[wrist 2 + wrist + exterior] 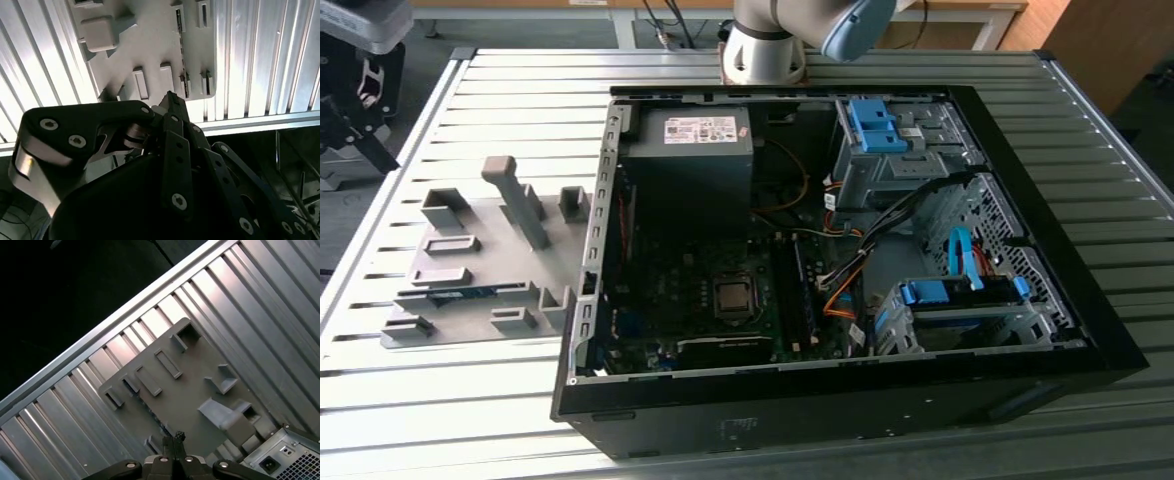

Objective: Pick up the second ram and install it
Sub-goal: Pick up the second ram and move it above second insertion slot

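1. At the exterior view's left, in the lower half of the frame, the second ram point(460, 294) sits as a thin blue-green strip in the slots of a grey fixture plate point(494, 225)
2. This plate rests on a slatted metal table point(454, 400), just beside an open computer case point(787, 405) that takes up the middle and right of the frame
3. Inside the case, a power supply point(687, 150) lies at the upper middle, and the arm's base point(767, 45) stands at the top centre
4. In both wrist views the gripper point(170, 100) point(173, 439) hangs above the fixture plate, clear of it, its fingers pressed together with nothing between them
5. In the second wrist view the second ram point(181, 50) shows edge-on as a narrow dark line held between small grey blocks, apart from the fingertips
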Available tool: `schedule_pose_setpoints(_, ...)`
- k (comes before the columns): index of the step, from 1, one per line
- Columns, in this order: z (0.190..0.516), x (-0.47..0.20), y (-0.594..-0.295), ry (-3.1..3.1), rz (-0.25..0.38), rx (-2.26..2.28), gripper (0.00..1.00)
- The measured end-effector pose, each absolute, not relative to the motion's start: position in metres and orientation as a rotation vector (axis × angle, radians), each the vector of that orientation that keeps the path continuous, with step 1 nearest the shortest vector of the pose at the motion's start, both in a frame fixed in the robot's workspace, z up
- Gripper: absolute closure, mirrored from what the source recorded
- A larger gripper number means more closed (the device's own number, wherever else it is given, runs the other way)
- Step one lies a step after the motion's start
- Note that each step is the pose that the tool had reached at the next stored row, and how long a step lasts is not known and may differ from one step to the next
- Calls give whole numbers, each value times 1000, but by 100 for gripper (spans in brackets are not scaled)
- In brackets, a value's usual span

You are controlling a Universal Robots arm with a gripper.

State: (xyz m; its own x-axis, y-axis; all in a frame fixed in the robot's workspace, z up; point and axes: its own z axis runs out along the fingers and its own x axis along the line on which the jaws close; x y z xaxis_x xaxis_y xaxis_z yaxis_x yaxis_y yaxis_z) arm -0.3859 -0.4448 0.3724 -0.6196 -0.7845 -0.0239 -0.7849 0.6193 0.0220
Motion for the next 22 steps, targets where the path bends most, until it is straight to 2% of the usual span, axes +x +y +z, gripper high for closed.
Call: schedule_pose_setpoints(22, 371, -386, -445, 2621, 48, -1718, 89)
